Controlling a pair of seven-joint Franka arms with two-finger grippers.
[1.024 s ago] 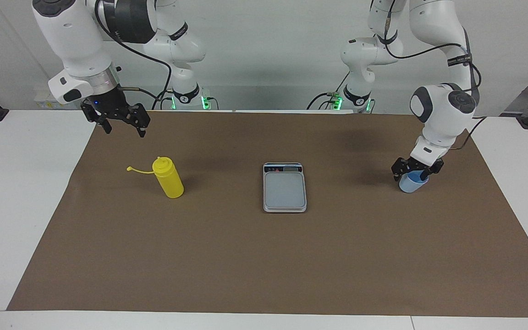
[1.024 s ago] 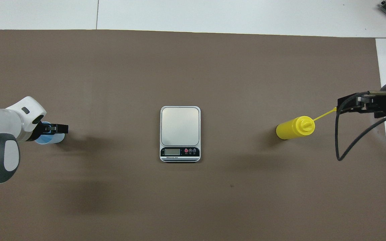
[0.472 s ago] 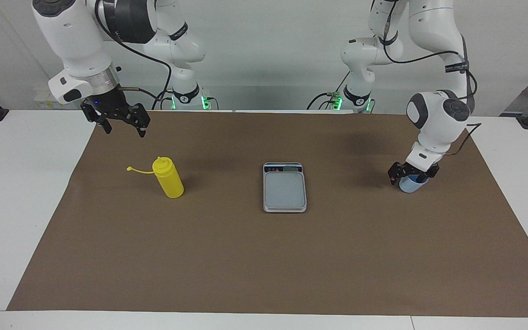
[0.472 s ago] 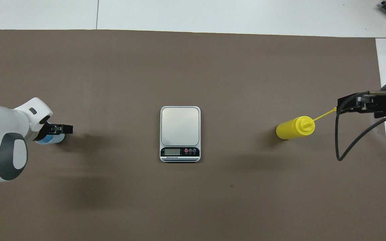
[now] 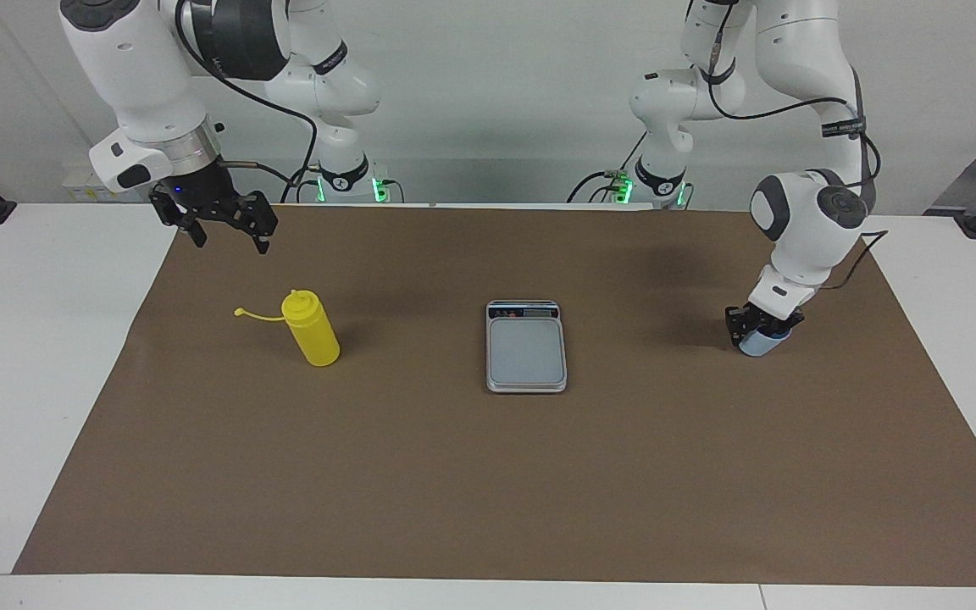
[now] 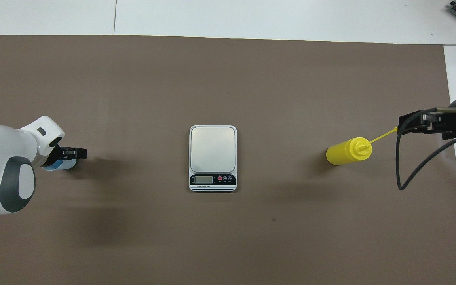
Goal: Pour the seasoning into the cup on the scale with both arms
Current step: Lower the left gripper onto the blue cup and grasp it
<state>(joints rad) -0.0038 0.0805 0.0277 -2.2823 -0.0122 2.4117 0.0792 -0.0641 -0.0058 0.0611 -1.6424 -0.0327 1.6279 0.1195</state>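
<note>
The left gripper (image 5: 762,325) is down around the cup (image 5: 761,343) at the left arm's end of the mat, its fingers still closing toward the rim; a shallow, off-centre hold may tip the cup on lifting. The right gripper (image 5: 226,225) hangs spread and empty above the mat near the seasoning (image 5: 312,340); the scale (image 5: 526,347) sits bare between them.

Left gripper (image 5: 762,326) closing around blue cup (image 5: 761,342); right gripper (image 5: 228,233) open, hanging above yellow bottle (image 5: 312,339); scale (image 5: 526,346) between.
</note>
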